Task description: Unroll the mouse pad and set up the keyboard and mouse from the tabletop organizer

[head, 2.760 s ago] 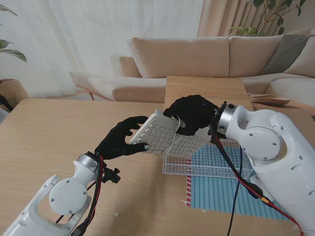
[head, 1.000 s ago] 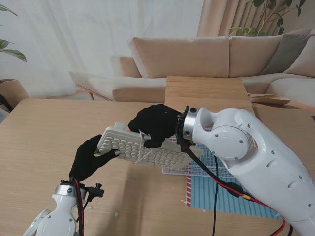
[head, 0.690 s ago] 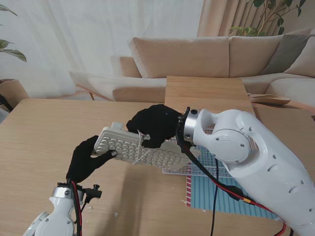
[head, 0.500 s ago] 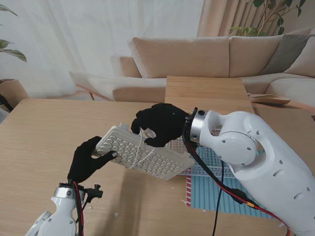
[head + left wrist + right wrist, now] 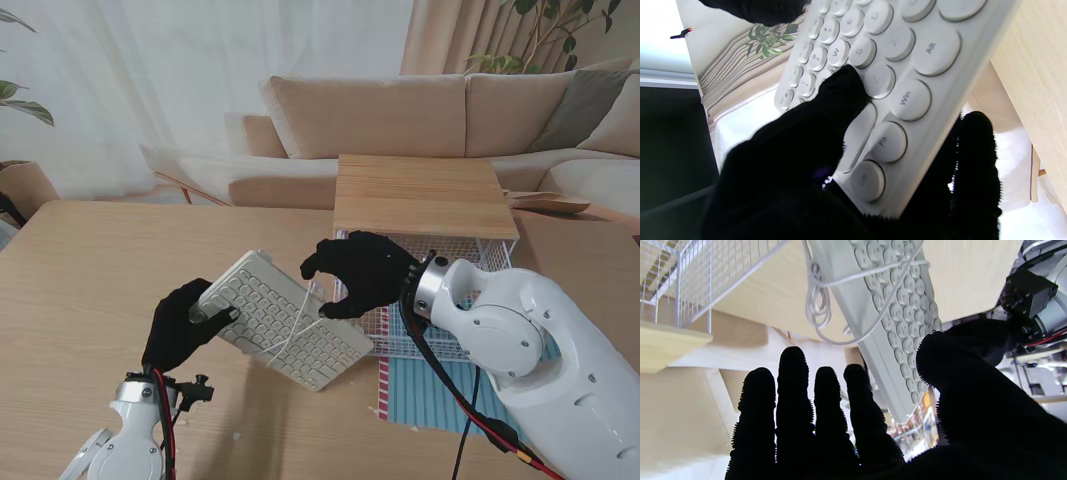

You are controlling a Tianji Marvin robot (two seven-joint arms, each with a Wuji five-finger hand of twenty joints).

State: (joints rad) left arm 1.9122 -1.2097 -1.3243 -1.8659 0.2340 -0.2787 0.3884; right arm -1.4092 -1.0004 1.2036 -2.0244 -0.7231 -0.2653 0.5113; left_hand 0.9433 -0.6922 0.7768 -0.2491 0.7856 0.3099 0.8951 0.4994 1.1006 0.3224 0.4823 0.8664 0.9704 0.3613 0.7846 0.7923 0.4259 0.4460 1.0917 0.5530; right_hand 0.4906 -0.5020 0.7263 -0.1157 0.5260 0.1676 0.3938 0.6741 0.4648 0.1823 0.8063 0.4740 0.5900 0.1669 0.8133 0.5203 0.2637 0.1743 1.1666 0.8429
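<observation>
— Where is the keyboard (image 5: 285, 318)?
— Tilted over the table (image 5: 80, 290), its left end pinched by the left hand (image 5: 183, 325), thumb on the keys.
— And the right hand (image 5: 360, 275)?
— Spread open, holding nothing, just beyond the keyboard's far edge, before the organizer (image 5: 440, 325). A cable (image 5: 300, 318) drapes across the keys.
</observation>
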